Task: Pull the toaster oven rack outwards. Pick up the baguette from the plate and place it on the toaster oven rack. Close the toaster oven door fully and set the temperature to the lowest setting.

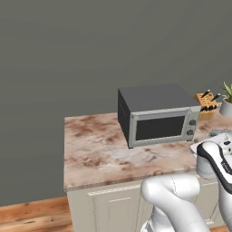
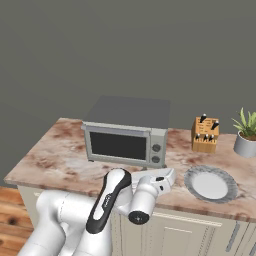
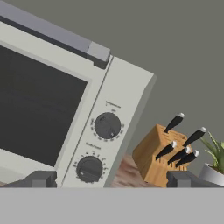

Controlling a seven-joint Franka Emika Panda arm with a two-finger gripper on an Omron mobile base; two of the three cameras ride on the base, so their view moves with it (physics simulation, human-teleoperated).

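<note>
plate [image 2: 210, 184] seen bare from right base, right of toaster oven [image 2: 125, 135] | door [image 2: 118, 145] shut | knobs [image 3: 107, 125] and knife block [image 3: 162, 154] resolved by hand camera | hand [image 3: 111, 180] spread wide, nothing held

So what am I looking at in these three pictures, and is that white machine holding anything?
It's a computer-rendered kitchen. The white machine is a robot arm on a base that can drive. Two pictures come from cameras on that base, looking over the arm from its left and its right. The third comes from a camera on the arm's hand, looking along its tool, whose two dark fingers stand apart with nothing between them.

On the marble counter sits a toaster oven, its door shut, with two knobs at its right. Right of it are a wooden knife block, a potted plant and a pale round plate, which looks bare in the right base view.
</note>
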